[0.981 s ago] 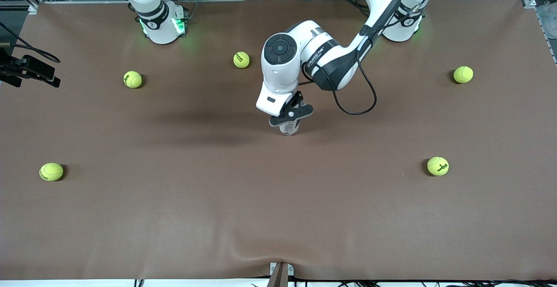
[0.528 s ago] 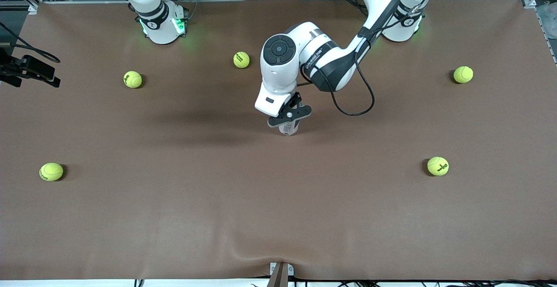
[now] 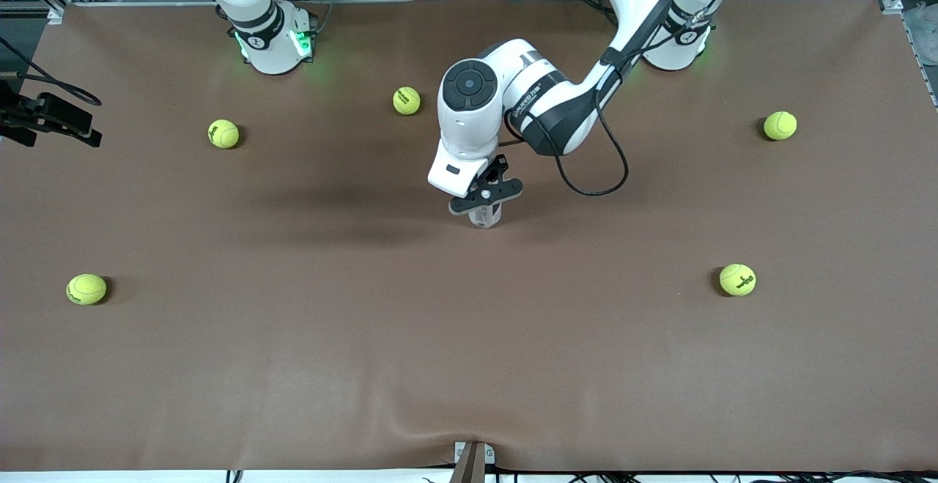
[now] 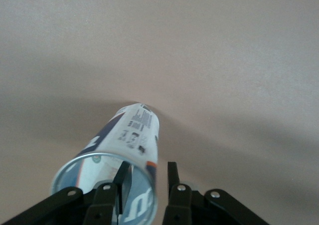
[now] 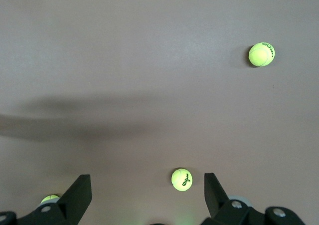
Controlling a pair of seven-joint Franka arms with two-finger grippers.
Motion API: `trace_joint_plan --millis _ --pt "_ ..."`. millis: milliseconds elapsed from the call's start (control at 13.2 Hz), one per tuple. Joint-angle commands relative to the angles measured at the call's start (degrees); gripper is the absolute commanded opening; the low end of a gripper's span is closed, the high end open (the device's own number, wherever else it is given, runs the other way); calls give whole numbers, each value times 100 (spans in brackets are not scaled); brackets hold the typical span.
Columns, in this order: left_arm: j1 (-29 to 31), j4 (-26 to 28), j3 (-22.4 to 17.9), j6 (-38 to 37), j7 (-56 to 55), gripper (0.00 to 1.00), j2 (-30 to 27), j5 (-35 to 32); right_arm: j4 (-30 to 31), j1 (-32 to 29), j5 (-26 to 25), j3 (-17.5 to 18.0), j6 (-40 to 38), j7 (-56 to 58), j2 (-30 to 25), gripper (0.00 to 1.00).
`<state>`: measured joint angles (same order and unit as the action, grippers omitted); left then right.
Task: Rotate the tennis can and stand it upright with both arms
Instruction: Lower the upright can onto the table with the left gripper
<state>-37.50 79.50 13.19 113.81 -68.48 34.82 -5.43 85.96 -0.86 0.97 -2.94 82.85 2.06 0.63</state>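
Observation:
The tennis can (image 3: 485, 219) stands upright on the brown mat near the table's middle, with its open silver-rimmed end up. In the left wrist view the tennis can (image 4: 134, 130) shows its navy-red label and small print. My left gripper (image 3: 486, 200) hangs right over the can's mouth. The left gripper (image 4: 147, 171) is open, one finger inside the can and the other outside, and neither presses the wall. My right gripper (image 5: 147, 182) is open and empty, high over the mat near its own base, and the right arm waits.
Several yellow-green tennis balls lie spread over the mat, among them one (image 3: 407, 100) close to the bases, one (image 3: 223, 133) toward the right arm's end and one (image 3: 737, 279) toward the left arm's end. A black device (image 3: 47, 118) juts in at the right arm's end.
The left gripper's fingers have parted from the can's wall, and its hand has stayed at about the same height. The can stays standing. The right arm has not moved.

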Motion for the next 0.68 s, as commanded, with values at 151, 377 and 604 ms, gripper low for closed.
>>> trace_joint_plan --millis 151,377,604 --pt "14 -145 34 1 -77 56 -115 190 -53 -54 -27 4 -6 40 16 100" --pt "49 -145 34 -78 -104 100 -352 350 -62 -46 -45 -4 -6 40 16 100" --pt "67 -145 -18 -253 -69 100 -519 332 -62 -46 -36 -5 -6 40 16 100"
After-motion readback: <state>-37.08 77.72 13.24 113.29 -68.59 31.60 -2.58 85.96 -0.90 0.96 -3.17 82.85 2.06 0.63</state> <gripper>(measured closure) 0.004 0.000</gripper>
